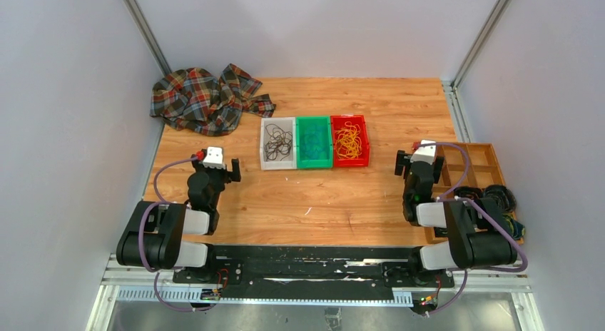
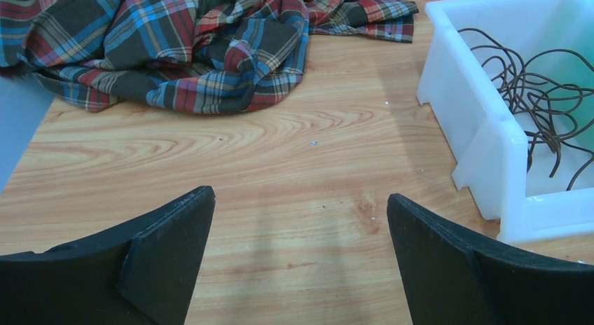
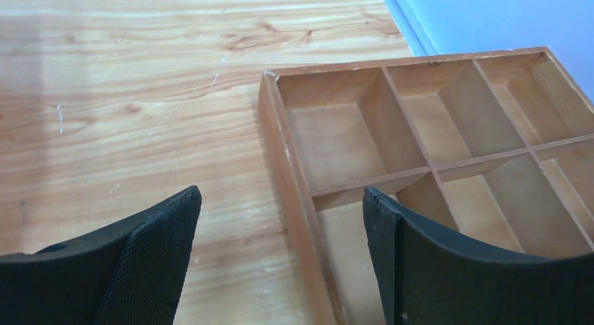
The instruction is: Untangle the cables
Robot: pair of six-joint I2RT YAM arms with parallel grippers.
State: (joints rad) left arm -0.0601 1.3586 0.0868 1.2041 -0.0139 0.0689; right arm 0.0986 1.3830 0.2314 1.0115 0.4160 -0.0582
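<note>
Cables [image 1: 349, 141], thin curly loops, in plastic bins [image 1: 314, 164] (left pincer [image 2: 300, 196], right pincer [image 3: 280, 192] agape)

Red, blue and dark plaid cloth [image 1: 207, 99] at the far left corner of the pale wood-grain table [image 1: 321, 202]; white bin [image 1: 277, 165] with dark cables [image 1: 278, 140], green bin [image 1: 314, 165] with perhaps blue-green cables [image 1: 314, 142], red bin [image 1: 351, 163] with yellow cables [image 1: 348, 140]
</note>
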